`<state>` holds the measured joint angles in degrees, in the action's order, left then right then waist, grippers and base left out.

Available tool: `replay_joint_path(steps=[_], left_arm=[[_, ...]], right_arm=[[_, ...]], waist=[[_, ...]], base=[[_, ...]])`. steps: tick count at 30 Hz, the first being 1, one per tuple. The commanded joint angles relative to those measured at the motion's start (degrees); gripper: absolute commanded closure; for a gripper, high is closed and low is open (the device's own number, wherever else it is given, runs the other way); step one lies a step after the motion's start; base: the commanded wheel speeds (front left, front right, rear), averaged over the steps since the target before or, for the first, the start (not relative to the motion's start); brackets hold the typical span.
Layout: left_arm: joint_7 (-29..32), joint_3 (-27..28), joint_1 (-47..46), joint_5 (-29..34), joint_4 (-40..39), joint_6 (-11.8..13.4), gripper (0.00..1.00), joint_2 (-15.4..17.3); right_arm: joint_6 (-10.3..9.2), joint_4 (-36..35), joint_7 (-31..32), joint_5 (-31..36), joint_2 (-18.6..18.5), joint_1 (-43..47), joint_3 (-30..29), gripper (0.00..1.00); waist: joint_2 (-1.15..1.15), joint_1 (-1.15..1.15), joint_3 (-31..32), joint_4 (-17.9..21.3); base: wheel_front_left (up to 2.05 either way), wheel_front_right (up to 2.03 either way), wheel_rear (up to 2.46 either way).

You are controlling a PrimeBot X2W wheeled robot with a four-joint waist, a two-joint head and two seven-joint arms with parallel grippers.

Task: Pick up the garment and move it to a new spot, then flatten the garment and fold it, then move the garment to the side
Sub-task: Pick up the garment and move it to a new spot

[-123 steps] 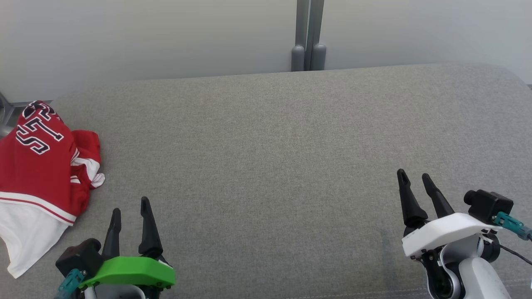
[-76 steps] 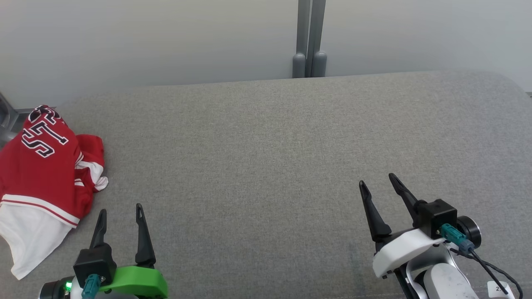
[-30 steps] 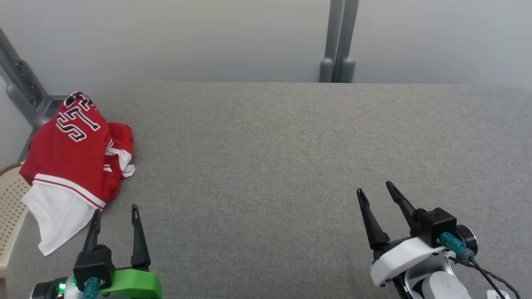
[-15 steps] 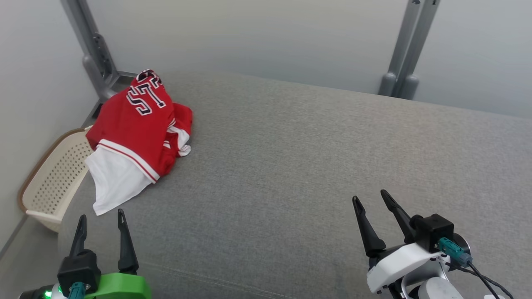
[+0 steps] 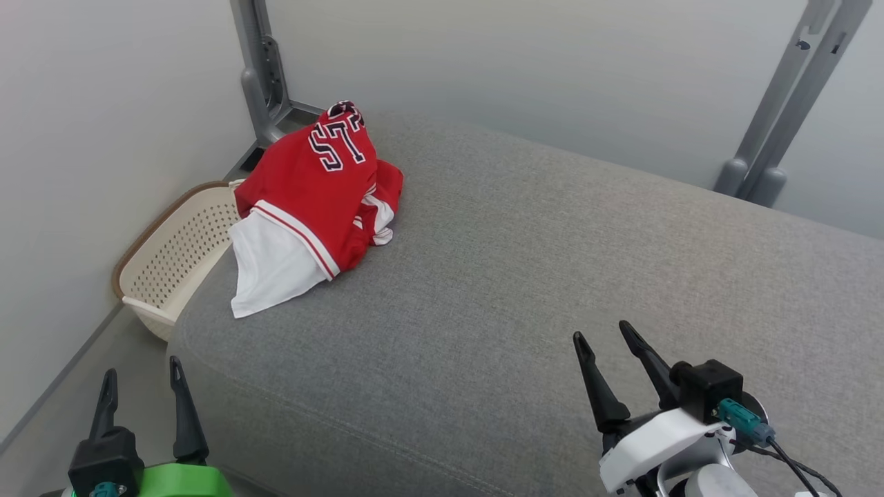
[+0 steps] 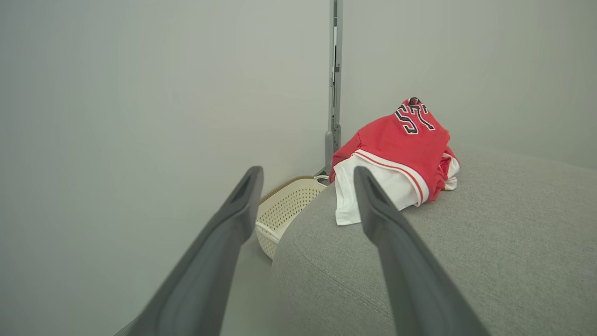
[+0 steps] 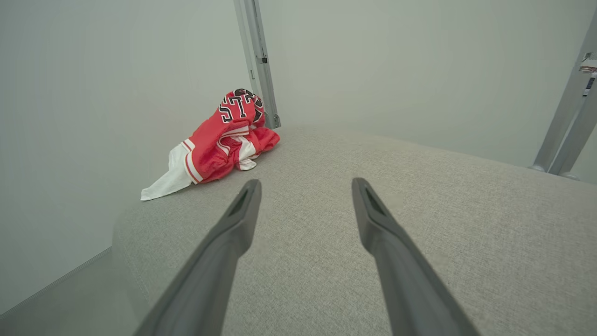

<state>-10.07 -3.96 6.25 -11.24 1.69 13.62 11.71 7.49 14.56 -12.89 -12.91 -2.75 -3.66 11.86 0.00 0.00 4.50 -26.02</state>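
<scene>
- The garment (image 5: pixel 311 200) is a crumpled heap of soft cloth: glossy red jersey fabric with white stripe trim and dark, white-edged block lettering on its raised top fold, and a plain white panel spilling out flat below.
- It lies on a broad cushion (image 5: pixel 539 276) of coarse grey woven upholstery with rounded, padded edges, at about 10 o'clock in the head view, close to the cushion's far left corner.
- A cream plastic basket (image 5: pixel 173 255), perforated with small holes and rimmed in brown, stands on the floor just beside that corner, at the garment's 8 o'clock.
- Grey metal posts (image 5: pixel 259 76) rise against the smooth pale wall behind.
- The left gripper (image 5: pixel 141 366), on a green mount, has its slim, tapered dark fingers spread apart and holds nothing; it hangs off the cushion's near left edge, and the garment lies well apart from it, between its 1 and 2 o'clock.
- The right gripper (image 5: pixel 601 330), on a white mount, is likewise spread and empty above the cushion; the garment lies far off at its 10 o'clock.
</scene>
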Motion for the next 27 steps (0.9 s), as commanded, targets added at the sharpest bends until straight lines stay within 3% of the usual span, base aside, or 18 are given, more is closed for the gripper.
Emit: replay_joint_path(steps=[1,8,14,22,27], left_arm=[[-0.08,0.28,0.65,-0.32,-0.53,0.61,0.0,0.16],[-0.5,0.56,1.41,-0.7,-1.15,1.48,0.0,-0.22],[-0.36,0.0,-0.42,-1.17,-1.4,0.45,0.0,0.51],[0.89,-0.52,-6.5,-1.77,-1.99,-2.35,0.0,2.84],[2.03,-0.68,-16.14,-2.68,-0.92,-5.2,0.0,4.63]], right_arm=[[0.0,0.31,-0.37,-0.03,-0.26,-0.39,0.32,0.0],[0.0,0.84,-0.56,0.03,-0.26,-1.33,1.04,0.0],[0.0,1.3,-0.78,-0.34,-0.26,-1.3,1.28,0.0],[0.0,0.64,-0.64,-0.73,-0.24,-1.05,1.54,0.0],[0.0,-0.61,-0.03,-0.12,-0.27,-2.71,2.29,0.0]], waist=[[0.0,0.0,-0.11,-0.9],[0.0,0.0,-0.49,-1.22],[0.0,0.0,-0.38,-1.05],[0.0,0.0,-1.28,2.39],[0.0,0.0,-3.86,5.91]], base=[[0.0,0.0,0.0],[0.0,0.0,0.0],[0.0,0.0,0.0],[0.0,0.0,0.0],[0.0,0.0,0.0]])
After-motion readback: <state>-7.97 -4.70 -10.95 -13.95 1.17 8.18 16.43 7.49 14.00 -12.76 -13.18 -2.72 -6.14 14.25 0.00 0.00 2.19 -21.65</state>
